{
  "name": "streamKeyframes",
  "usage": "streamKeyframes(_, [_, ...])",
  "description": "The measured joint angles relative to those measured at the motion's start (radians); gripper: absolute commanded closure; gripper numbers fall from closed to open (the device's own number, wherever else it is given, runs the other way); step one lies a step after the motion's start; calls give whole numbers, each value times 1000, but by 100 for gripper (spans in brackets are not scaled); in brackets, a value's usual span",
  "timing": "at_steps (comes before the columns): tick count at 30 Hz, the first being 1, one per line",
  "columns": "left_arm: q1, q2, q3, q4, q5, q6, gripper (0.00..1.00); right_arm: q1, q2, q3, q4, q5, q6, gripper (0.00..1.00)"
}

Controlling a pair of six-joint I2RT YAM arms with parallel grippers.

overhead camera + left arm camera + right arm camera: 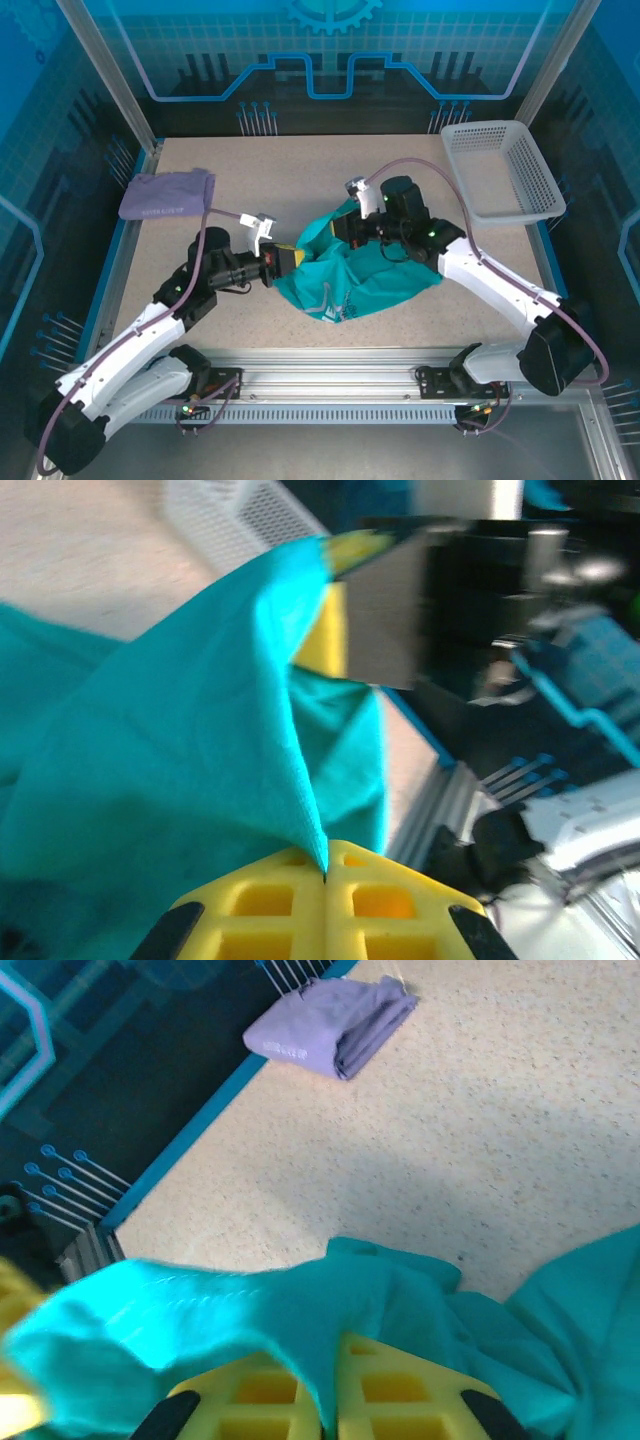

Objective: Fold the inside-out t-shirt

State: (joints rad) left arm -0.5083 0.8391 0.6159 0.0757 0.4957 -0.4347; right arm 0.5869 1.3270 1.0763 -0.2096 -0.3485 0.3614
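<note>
The inside-out t-shirt [365, 280], teal-green and crumpled, lies bunched at the middle of the table. My left gripper [290, 258] is at its left edge, and in the left wrist view its yellow jaws [326, 865] are shut on a pinched ridge of the t-shirt [180, 760]. My right gripper [340, 228] is at the cloth's upper left, close to the left one. In the right wrist view its jaws [332, 1385] are closed on a fold of the t-shirt [250, 1300], which drapes over both fingers. A stretch of cloth hangs lifted between the two grippers.
A lavender folded garment [167, 195] [330, 1020] lies at the table's back left corner. A white mesh basket [505, 170] stands at the back right. Bare speckled table [300, 170] lies behind the shirt. An aluminium rail [330, 385] runs along the near edge.
</note>
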Motion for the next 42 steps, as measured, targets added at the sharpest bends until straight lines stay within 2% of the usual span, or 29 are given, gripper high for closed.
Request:
streamKeyframes(5, [0, -9, -6, 141, 114, -2, 100, -46, 35, 83, -150, -53, -76, 79])
streamKeyframes(11, [0, -16, -16, 211, 126, -4, 100, -58, 26, 90, -282, -77, -180, 65])
streamKeyframes(18, [0, -7, -24, 256, 114, -12, 100, -49, -184, 53, -286, -82, -286, 56])
streamKeyframes(22, [0, 7, -24, 263, 111, -12, 100, 2, -256, 40, -241, -75, -322, 55])
streamKeyframes(26, [0, 12, -24, 262, 106, -12, 100, 60, -257, 27, -215, -74, -363, 69])
streamKeyframes(30, [1, 12, -24, 262, 103, -12, 100, 87, -231, 16, -195, -128, -385, 73])
streamKeyframes(36, [1, 12, -24, 262, 104, -12, 100, 93, -131, 16, -147, -177, -378, 74])
streamKeyframes(42, [1, 12, -24, 262, 104, -12, 100, 94, -68, 16, -108, -211, -371, 67])
